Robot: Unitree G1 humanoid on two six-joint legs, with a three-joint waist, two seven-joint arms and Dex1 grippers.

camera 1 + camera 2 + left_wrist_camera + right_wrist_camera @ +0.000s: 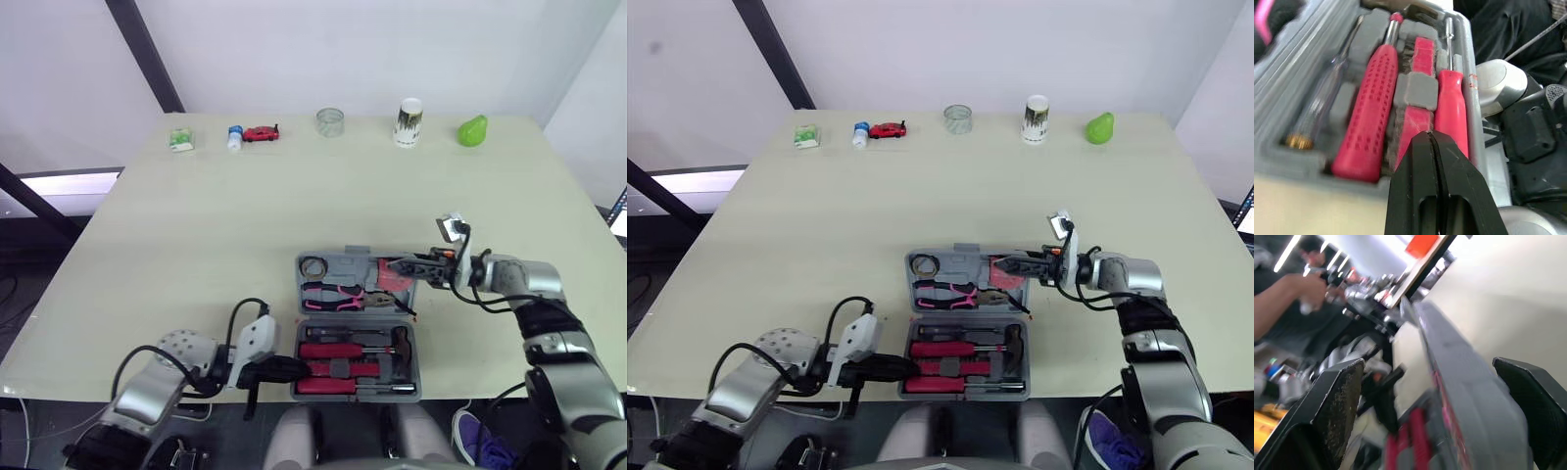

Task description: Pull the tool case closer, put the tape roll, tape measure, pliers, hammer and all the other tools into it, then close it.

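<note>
Now, your left arm lies bent and low along the near edge of the bench [245, 215], its claw [302, 368] shut on nothing, tips at the left wall of the case [338, 258], by the red screwdriver and hammer. Your right arm reaches in level from the right edge, claw [392, 264] open, fingers straddling the case's right rim. The open case sits mid near edge.

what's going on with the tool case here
The tool case lies open near the table's front edge, with pliers, a red-handled screwdriver, a red-handled hammer and other tools already in their slots. The right pincer is open, with the right rim of the case's far half between its fingers. The left pincer is shut, at the near half's left edge. The case is not yet closed.
</note>
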